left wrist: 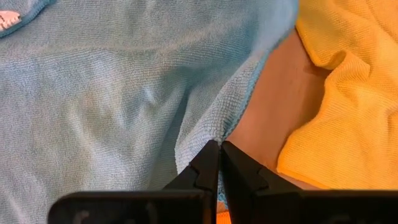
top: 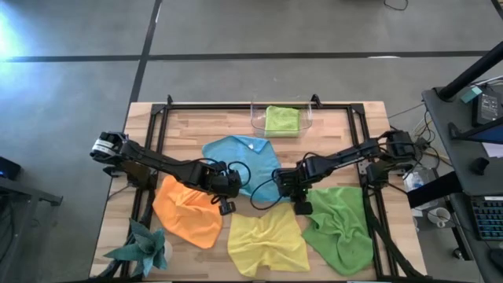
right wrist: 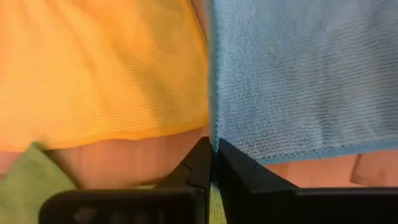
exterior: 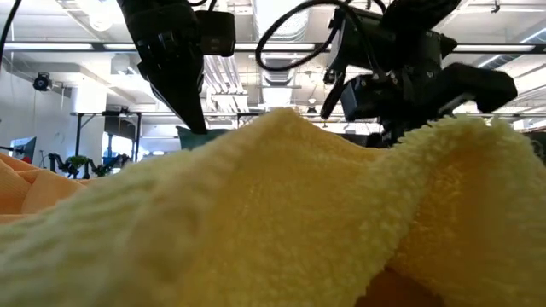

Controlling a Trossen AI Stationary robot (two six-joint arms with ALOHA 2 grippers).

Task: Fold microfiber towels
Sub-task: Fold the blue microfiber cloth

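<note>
Pinching the blue towel at mid-frame, your left tool and right tool are clamped on its lower corners, so next lift both together and fold it upward.

no readable text, blue towel's tag perhaps blurred

The blue towel is soft cloth with a fine looped weave and a stitched hem. The yellow towel looks fluffy and matt. The table is pale planked wood. The bin is clear, glossy plastic.
</note>
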